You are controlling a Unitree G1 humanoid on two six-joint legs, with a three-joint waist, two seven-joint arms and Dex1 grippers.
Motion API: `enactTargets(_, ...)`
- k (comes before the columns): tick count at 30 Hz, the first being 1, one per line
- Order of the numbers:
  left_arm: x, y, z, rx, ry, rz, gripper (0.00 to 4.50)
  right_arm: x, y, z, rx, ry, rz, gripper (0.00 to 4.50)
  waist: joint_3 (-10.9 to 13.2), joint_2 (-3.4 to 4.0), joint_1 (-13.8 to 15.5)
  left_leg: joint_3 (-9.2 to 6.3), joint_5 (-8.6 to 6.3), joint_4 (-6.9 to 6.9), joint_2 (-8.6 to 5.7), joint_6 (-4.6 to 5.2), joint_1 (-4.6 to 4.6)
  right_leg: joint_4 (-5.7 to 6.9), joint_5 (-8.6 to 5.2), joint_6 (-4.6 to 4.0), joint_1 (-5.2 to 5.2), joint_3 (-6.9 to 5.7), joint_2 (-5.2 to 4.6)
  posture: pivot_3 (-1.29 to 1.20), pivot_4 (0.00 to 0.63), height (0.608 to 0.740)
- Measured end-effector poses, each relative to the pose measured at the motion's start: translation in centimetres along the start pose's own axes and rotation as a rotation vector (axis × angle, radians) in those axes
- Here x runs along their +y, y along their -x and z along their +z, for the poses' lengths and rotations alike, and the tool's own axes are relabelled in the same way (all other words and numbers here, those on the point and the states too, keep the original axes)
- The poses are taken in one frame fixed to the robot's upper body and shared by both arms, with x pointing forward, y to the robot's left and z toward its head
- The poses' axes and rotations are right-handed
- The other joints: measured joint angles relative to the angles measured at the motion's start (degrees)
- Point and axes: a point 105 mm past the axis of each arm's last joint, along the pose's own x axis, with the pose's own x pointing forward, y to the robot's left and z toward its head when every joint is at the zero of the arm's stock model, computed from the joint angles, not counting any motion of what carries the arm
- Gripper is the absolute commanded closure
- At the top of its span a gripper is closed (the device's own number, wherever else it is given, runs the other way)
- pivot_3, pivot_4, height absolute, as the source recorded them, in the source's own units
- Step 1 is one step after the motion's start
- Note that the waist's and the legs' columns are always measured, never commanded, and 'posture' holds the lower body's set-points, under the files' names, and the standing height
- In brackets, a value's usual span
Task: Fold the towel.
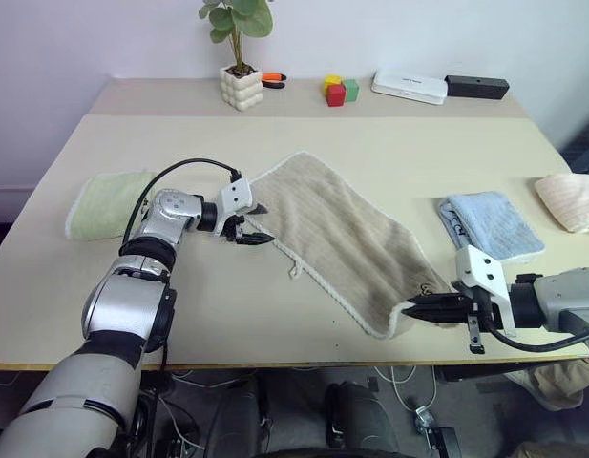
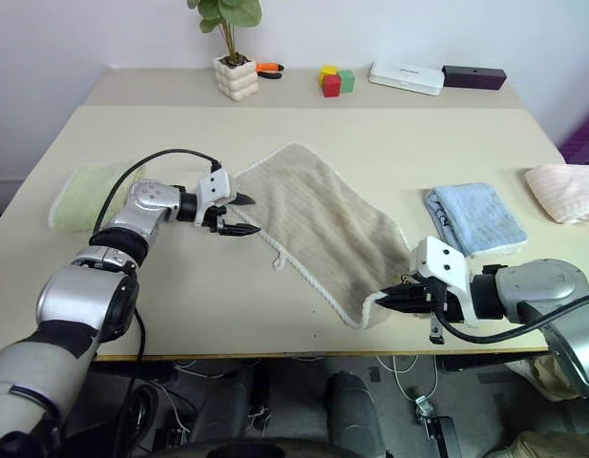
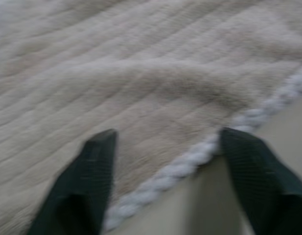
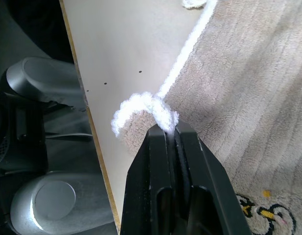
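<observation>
At the near edge of the table (image 1: pixel 275 324), the right gripper (image 1: pixel 413 307) is pinched tight on the near corner of the towel (image 1: pixel 332 234), its two black fingers pressed together over the white stitched edging; the right wrist view shows that edging curled up into a small loop just ahead of the fingertips, with the embroidered corner mark (image 4: pixel 268 213) on the cloth beside the gripper. The towel, beige-tan terry, lies flat and spread on the tabletop as a skewed rectangle running from this near right corner away toward the middle of the table. Along its near left edge a small white loop (image 1: pixel 294 271) sticks out onto the bare table. Farther along, the left gripper (image 1: pixel 259 223) sits at the towel's left corner with its fingers (image 3: pixel 92 161) apart, one over the cloth and one over the table, straddling the white edging without closing on it. To the left lies a folded pale green towel (image 1: pixel 108 203); to the right, a folded light blue towel (image 1: pixel 492 224) and a pale pink cloth (image 1: pixel 571 198). At the far side stand a potted plant (image 1: pixel 240 84), coloured blocks (image 1: pixel 341 91), a white box (image 1: pixel 410 86) and a black box (image 1: pixel 476 87)
</observation>
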Motion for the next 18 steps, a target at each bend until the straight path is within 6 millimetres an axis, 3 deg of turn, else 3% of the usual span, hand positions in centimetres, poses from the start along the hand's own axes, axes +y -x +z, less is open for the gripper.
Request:
enactTargets(4, -0.2, 0.2, -0.3, 0.008, 0.130, -0.033, 4.41, -0.1, 0.0, 0.1, -0.003, 0.005, -0.009, 4.50, -0.21, 0.02, -0.05, -0.18, 0.00, 0.00, 0.00, 0.00, 0.01, 0.00, -0.01, -0.02, 0.03, -0.02, 0.01, 0.00, 0.150, 0.735)
enactTargets(18, -1.8, 2.1, -1.0, -0.094, 0.319, -0.141, 4.47, -1.1, -1.0, 1.1, -0.029, 0.048, -0.008, 4.50, -0.19, 0.00, -0.25, -0.27, 0.00, -0.01, 0.00, 0.00, -0.11, -0.01, -0.02, -0.01, -0.09, -0.02, 0.02, 0.00, 0.150, 0.735)
